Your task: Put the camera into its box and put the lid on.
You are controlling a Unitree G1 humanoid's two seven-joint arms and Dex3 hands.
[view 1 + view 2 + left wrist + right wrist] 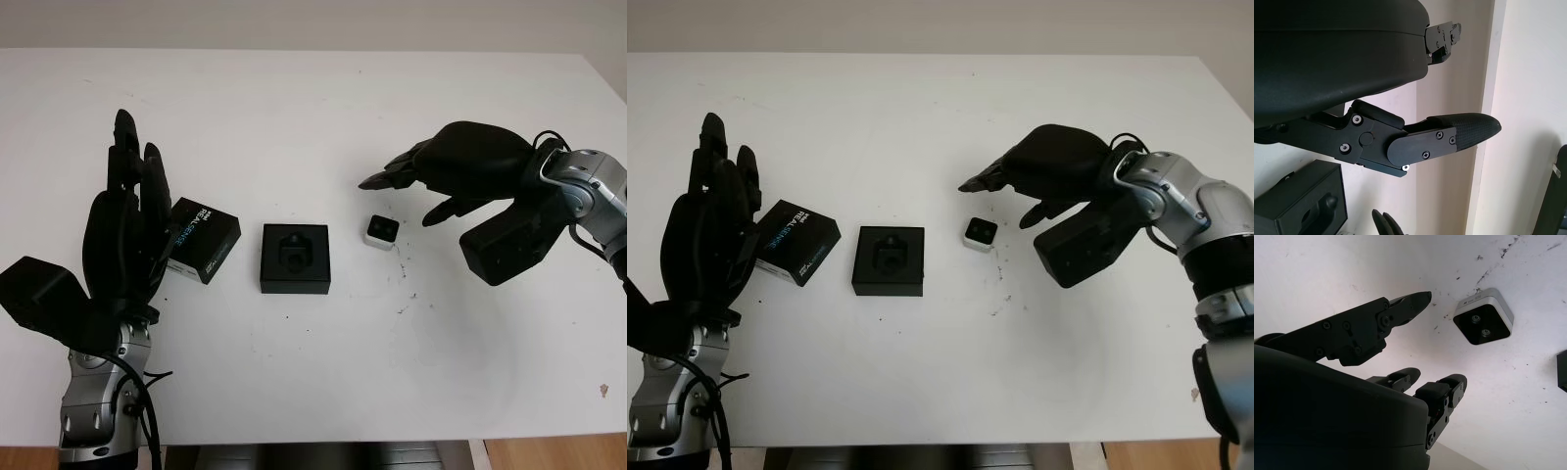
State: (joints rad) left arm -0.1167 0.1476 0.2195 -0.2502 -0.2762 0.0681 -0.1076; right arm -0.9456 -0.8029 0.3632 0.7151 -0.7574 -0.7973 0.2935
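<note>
Centrally on the white bench [313, 372] sits the black box [296, 258], open-topped, with a dark moulded insert and nothing lying in it; what shape the recess has is hard to make out. Just to its left, well clear of it, lies the black lid [203, 239] with white lettering, tilted at an angle and partly covered by the left hand. To the right of the box, near but apart from it, the small silver-and-black camera [380, 231] sits on the bench, its dark face with two lenses turned up toward the right wrist view [1483, 323]. The right hand [460, 171] hangs above and just right of the camera, palm down, its fingers [1400, 308] extended and open, holding nothing and not touching the camera. The left hand [122, 235] stands at the left side of the bench with fingers pointing away from the robot, open and holding nothing; its edge overlaps the lid, and whether it touches the lid cannot be told. Small dark specks mark the bench surface near the camera
</note>
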